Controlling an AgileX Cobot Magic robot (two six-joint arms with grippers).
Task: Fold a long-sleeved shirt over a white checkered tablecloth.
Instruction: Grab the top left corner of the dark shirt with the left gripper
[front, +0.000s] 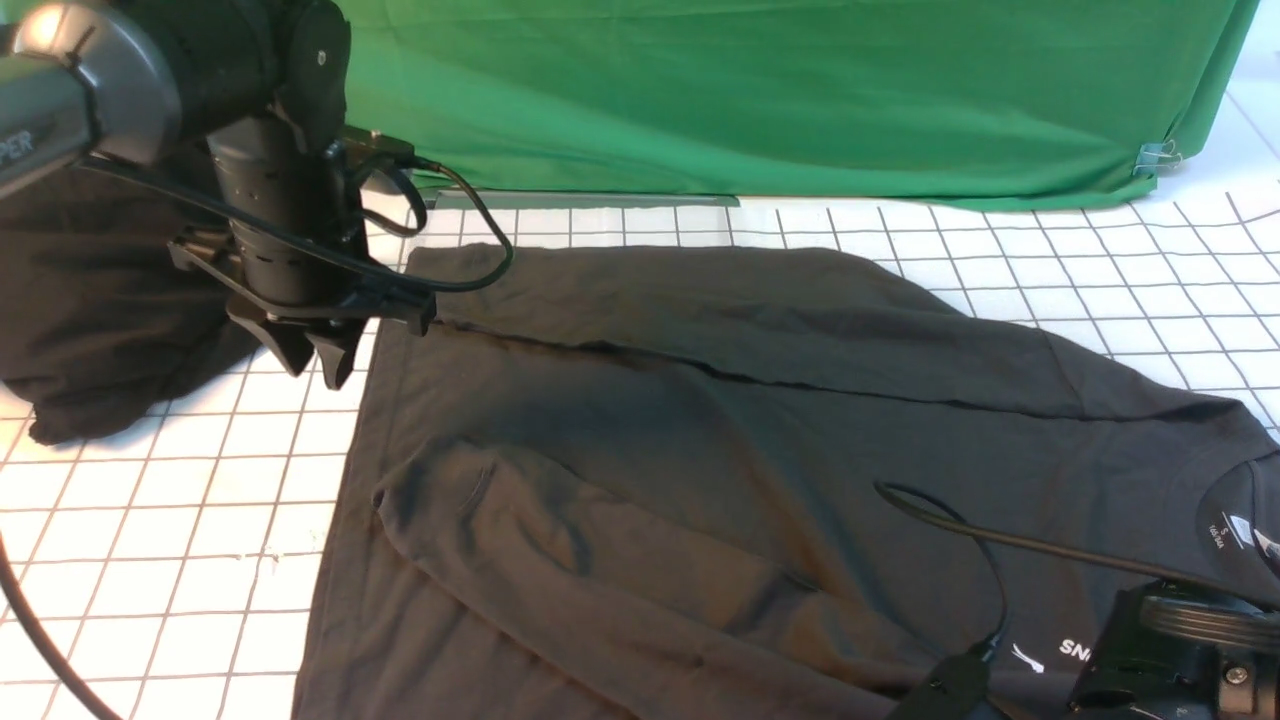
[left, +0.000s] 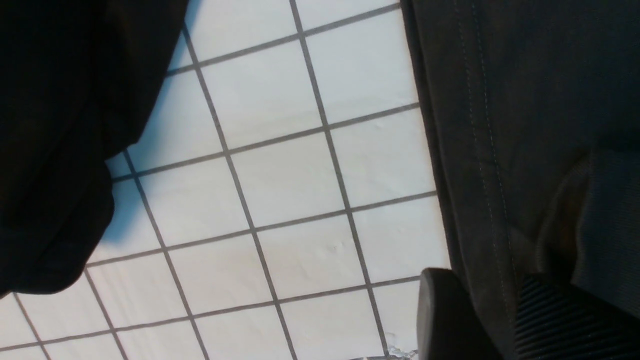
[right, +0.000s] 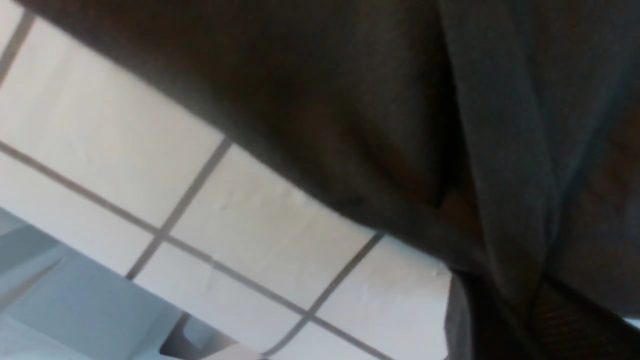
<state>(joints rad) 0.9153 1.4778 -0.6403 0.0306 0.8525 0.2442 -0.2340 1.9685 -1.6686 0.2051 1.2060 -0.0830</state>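
The long-sleeved shirt lies spread on the white checkered tablecloth, with both sleeves folded across its body and its neck label at the right. My left gripper stands at the shirt's far left hem corner. In the left wrist view the left gripper is open above the stitched hem. My right gripper is slightly open at a fold of the shirt at the near edge. In the front view only the right gripper's wrist shows, beside the white chest lettering.
A blacker lump of cloth lies left of the left gripper. Plain green fabric hangs along the back, clipped at its right end. The table's near edge runs just past the right gripper.
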